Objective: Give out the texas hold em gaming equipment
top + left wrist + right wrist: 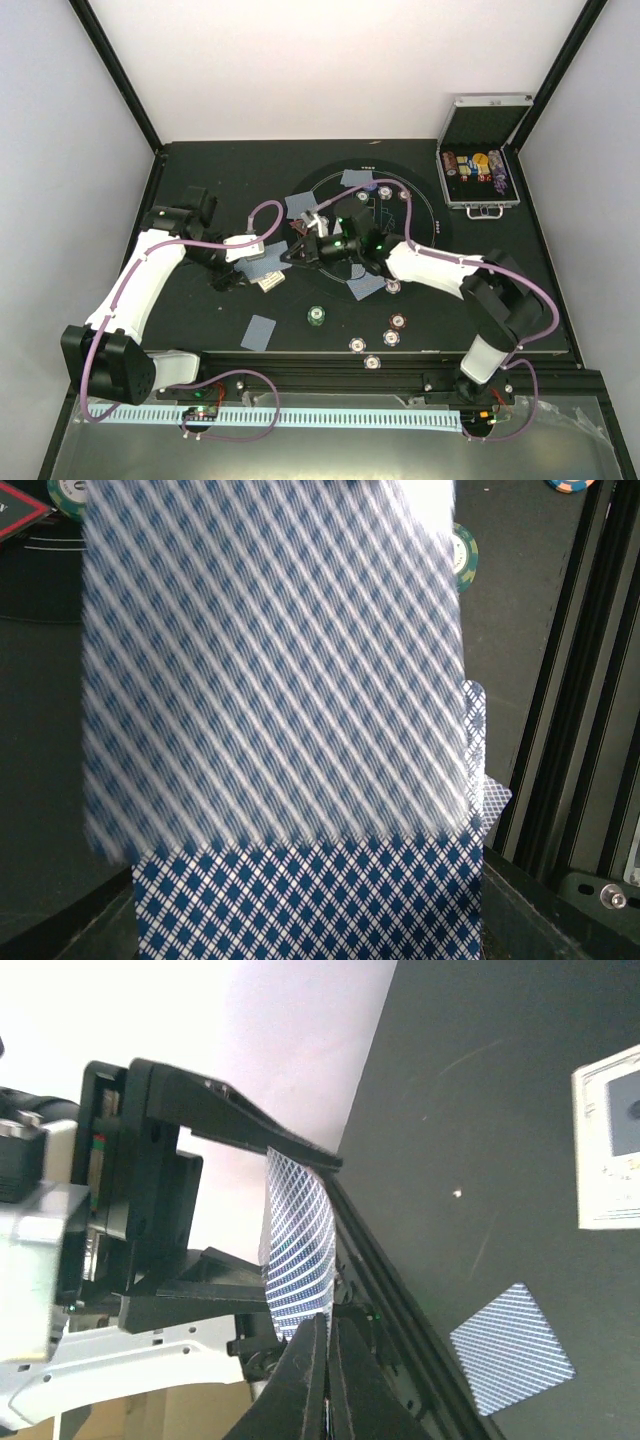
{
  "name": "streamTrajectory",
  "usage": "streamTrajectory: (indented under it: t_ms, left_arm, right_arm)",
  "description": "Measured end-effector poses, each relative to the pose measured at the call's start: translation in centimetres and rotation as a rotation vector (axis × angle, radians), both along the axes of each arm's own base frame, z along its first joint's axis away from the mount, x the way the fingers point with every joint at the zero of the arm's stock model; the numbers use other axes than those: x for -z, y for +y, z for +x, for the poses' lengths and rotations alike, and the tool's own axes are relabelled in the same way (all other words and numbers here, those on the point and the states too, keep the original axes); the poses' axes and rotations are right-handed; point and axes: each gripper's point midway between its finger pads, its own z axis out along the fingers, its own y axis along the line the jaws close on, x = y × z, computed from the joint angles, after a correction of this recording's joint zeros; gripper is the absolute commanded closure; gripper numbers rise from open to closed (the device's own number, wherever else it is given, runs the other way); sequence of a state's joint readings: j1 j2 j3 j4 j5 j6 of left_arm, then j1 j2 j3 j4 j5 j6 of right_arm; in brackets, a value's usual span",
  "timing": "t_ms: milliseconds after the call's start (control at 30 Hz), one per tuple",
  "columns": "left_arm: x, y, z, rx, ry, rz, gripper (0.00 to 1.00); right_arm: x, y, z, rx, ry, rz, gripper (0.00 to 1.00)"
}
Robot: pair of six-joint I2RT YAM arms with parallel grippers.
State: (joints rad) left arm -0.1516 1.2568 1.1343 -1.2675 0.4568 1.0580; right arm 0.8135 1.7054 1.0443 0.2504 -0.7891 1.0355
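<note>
My left gripper is shut on a deck of blue-checked playing cards, which fills the left wrist view and hides its fingers. My right gripper is shut on the edge of one card, which bows upward from the deck between the left gripper's black fingers. In the top view both grippers meet left of the table's printed circle, with the right gripper against the deck. Dealt cards and poker chips such as a green one lie around the circle.
The open silver case with chip rolls stands at the back right. More chips lie near the front edge, next to the black rail. A face-down card and a white printed card lie on the mat.
</note>
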Motion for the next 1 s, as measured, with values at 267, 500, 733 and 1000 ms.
streamTrajectory:
  t_ms: [267, 500, 733, 1000]
  left_arm:
    - [0.0, 0.0, 0.0, 0.000, 0.001, 0.000, 0.98]
    - [0.0, 0.0, 0.0, -0.001, 0.000, 0.000, 0.98]
    - [0.0, 0.1, 0.0, -0.011, 0.005, 0.002, 0.99]
    - [0.3, 0.1, -0.1, -0.017, 0.013, 0.007, 0.98]
  right_arm:
    - [-1.6, -5.9, 4.2, 0.096, -0.103, -0.050, 0.99]
    - [-1.7, -11.1, 10.3, 0.223, -0.341, -0.325, 0.99]
    - [1.5, -17.1, 16.4, 0.375, -0.745, -0.852, 0.99]
    - [8.2, -18.3, 17.2, 0.119, -1.162, -1.318, 0.99]
